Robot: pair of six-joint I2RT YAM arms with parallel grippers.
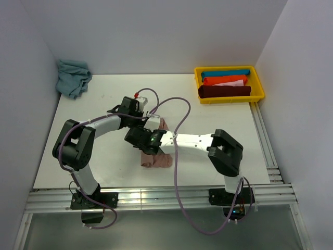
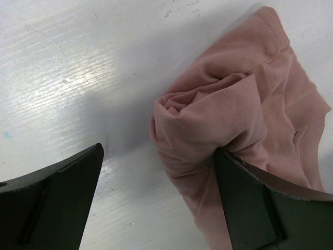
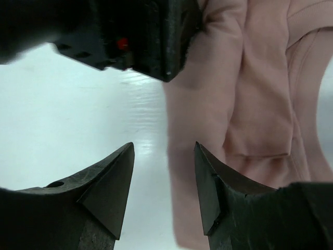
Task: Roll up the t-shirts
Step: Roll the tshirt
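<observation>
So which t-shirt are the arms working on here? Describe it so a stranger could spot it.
Start at the white table; near its centre lies a bunched t-shirt. It is dusty pink and partly rolled, unlike the crumpled blue cloth in the far left corner and the rolled shirts in the yellow bin far right.

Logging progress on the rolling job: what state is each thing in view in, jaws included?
pink t-shirt: partly rolled at one end, the rest loose and flat.
left gripper: jaws wide open, one at the roll's side, holding nothing.
right gripper: jaws open, empty, at the shirt's edge.
blue cloth: crumpled, unrolled.
yellow bin: holding rolled shirts, teal, orange and dark red.
</observation>
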